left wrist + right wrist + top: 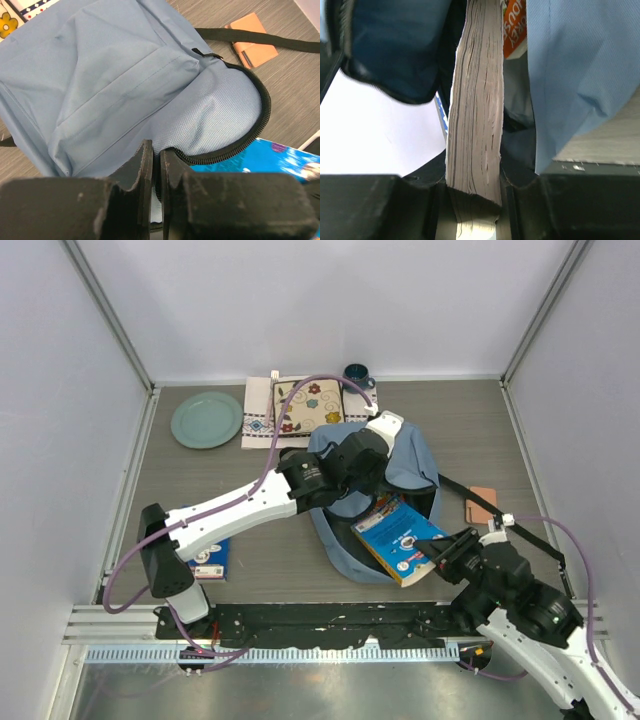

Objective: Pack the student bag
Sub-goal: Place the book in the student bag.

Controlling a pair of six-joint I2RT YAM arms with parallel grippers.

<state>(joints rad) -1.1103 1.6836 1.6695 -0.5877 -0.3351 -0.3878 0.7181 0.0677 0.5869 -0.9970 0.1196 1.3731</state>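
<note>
— Where's the student bag?
— Mid-counter, mouth gaping. The left hand is pressed together on its zipper rim.
— And the right hand?
— Pinching a blue book by its pages, at the bag's opening.

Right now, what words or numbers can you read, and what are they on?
"OUSE", sideways and cut off: orange patch behind the blue book's pages.
Blue book's cover: print too small to read.
Second book: too small.
Bag: none.
</note>
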